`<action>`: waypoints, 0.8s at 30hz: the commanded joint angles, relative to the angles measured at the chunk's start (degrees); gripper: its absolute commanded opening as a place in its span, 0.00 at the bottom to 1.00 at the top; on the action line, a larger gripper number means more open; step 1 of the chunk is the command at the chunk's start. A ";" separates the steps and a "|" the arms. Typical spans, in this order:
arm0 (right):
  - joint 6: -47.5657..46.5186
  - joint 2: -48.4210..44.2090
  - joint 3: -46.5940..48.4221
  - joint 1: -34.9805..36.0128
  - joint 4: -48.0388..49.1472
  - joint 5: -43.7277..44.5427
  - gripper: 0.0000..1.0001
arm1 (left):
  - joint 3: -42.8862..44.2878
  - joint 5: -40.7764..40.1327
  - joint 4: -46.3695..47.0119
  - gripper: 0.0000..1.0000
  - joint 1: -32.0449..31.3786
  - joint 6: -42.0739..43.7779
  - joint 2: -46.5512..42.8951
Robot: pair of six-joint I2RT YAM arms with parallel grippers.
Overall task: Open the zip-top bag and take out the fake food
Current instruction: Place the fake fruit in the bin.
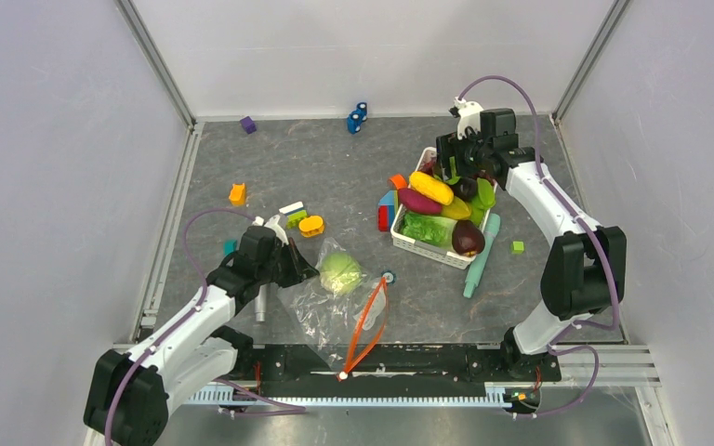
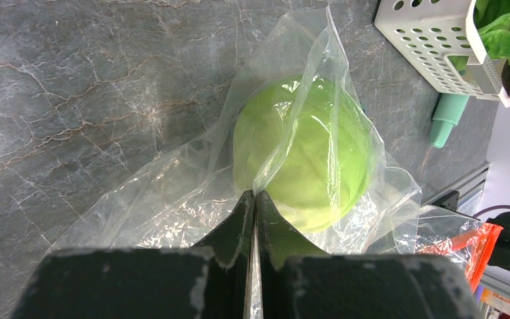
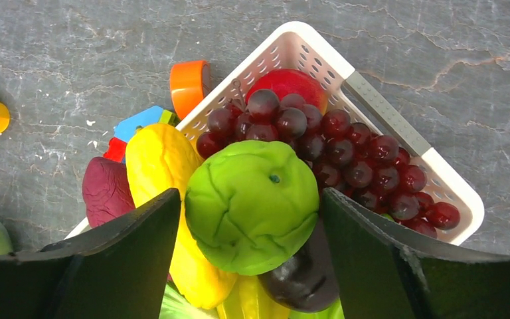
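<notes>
The clear zip-top bag (image 1: 327, 314) lies crumpled near the table's front, its red-orange zipper strip (image 1: 370, 325) splayed apart. A pale green cabbage (image 1: 340, 272) (image 2: 302, 159) sits inside it. My left gripper (image 1: 307, 269) (image 2: 254, 196) is shut on a fold of the bag's film beside the cabbage. My right gripper (image 1: 460, 167) (image 3: 249, 193) hangs open over the white basket (image 1: 425, 249). A round green fruit (image 3: 252, 203) rests between its fingers on the pile, next to the yellow corn (image 3: 163, 166), magenta sweet potato (image 3: 106, 189) and dark eggplant (image 3: 305, 276).
Dark red grapes (image 3: 358, 159) and lettuce (image 1: 428, 228) also fill the basket. A teal utensil (image 1: 480, 260) lies against its right side. Building blocks are scattered around: orange (image 1: 237, 193), yellow (image 1: 311, 225), purple (image 1: 247, 124), blue (image 1: 358, 117), green (image 1: 518, 247).
</notes>
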 commanded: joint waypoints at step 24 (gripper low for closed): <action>0.54 -1.30 3.36 -0.02 1.54 4.07 0.98 | -0.30 1.04 1.32 0.09 -0.18 -0.52 -0.11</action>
